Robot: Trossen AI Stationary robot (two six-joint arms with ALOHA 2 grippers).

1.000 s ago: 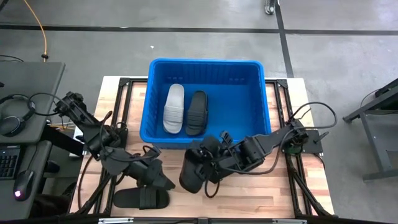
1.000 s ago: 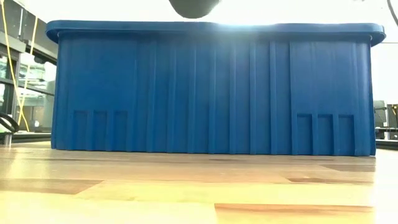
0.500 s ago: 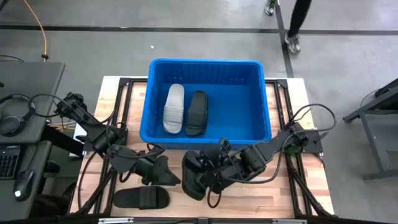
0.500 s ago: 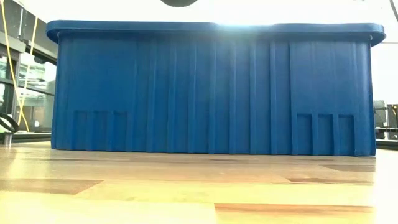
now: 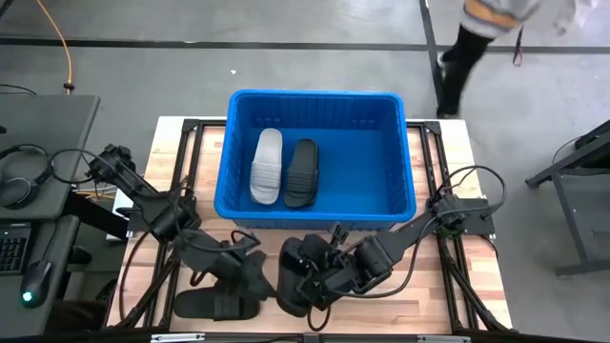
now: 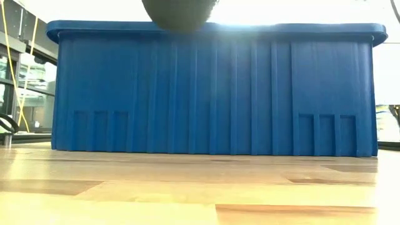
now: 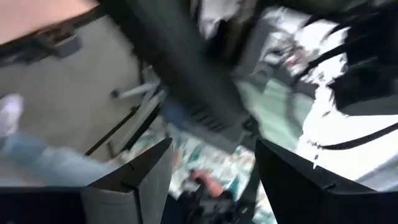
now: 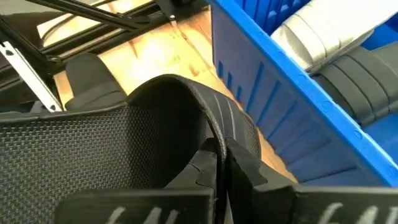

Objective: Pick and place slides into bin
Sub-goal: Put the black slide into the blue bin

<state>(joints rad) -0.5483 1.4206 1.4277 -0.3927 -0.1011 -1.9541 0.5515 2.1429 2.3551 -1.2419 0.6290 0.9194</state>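
While the blue bin (image 5: 319, 157) sits at the far middle of the counter (image 5: 448, 295), the high view shows it already holding two slides side by side, a light grey slide (image 5: 267, 167) and a black slide (image 5: 301, 172), both lying flat. Nearer the front edge, the right gripper (image 5: 310, 276) is clenched on a black slide's strap (image 5: 294, 276), carrying it off the counter, probably so it can clear the bin's rim. The left gripper (image 5: 250, 278) hangs over another black slide on the counter (image 5: 215, 304), fingers spread and apparently empty, pointing nearly level rather than down at it. A person (image 5: 477, 38) walks past on the floor beyond.

From the low view, the bin's ribbed wall (image 6: 212, 87) fills the frame, and the dark rounded toe of the lifted slide (image 6: 180, 14) hangs above the rim line.

Through the left wrist view, the two fingers (image 7: 134, 186) stand apart with nothing between them; the rest is too blurred to read.

Seen from the right wrist, the fingers pinch the ridged black strap (image 8: 217, 124), with the bin's rim (image 8: 280, 50) just beyond.
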